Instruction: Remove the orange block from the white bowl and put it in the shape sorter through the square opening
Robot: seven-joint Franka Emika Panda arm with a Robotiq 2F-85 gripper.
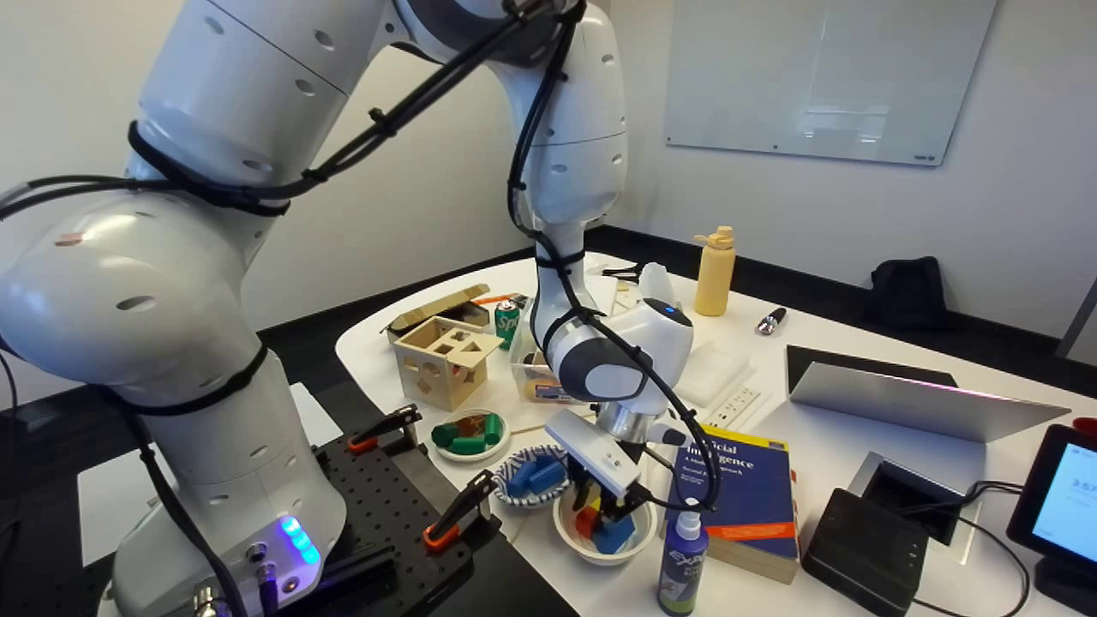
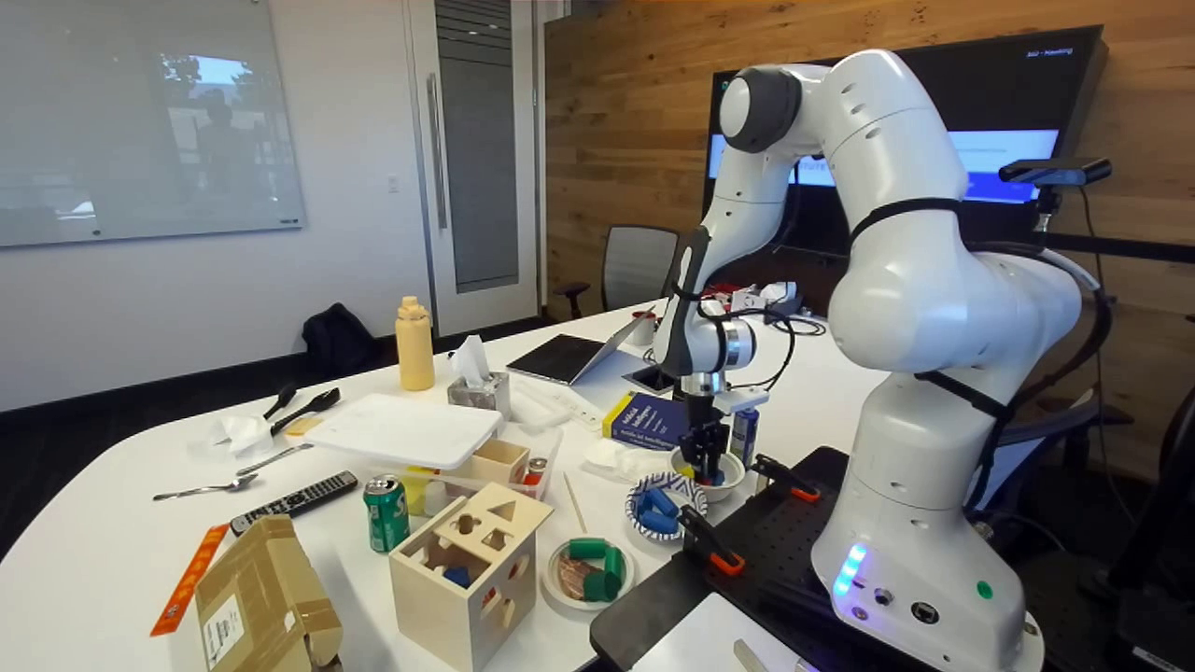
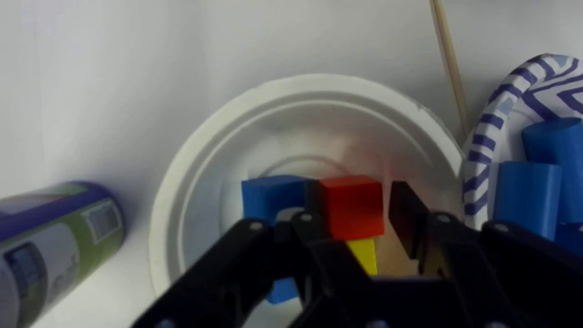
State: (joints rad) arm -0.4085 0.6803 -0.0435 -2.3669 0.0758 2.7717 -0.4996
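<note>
The orange block (image 3: 353, 207) sits in the white bowl (image 3: 328, 84), against a blue block (image 3: 273, 196) and above a yellow block (image 3: 364, 255). My gripper (image 3: 357, 200) is down in the bowl with its fingers on both sides of the orange block. A gap shows between the block and the right finger; the left finger is close against the block, between it and the blue one. In an exterior view the orange block (image 1: 586, 520) shows beside the fingers. The shape sorter (image 2: 448, 597), a wooden box with cut-outs on its top and sides, also shows in an exterior view (image 1: 441, 377).
A patterned bowl of blue blocks (image 3: 528, 205) touches the white bowl's side. A spray bottle (image 1: 683, 561) and a thick blue book (image 1: 741, 488) stand close by. A plate of green blocks (image 2: 590, 571) lies near the sorter. A soda can (image 2: 386, 513) stands behind it.
</note>
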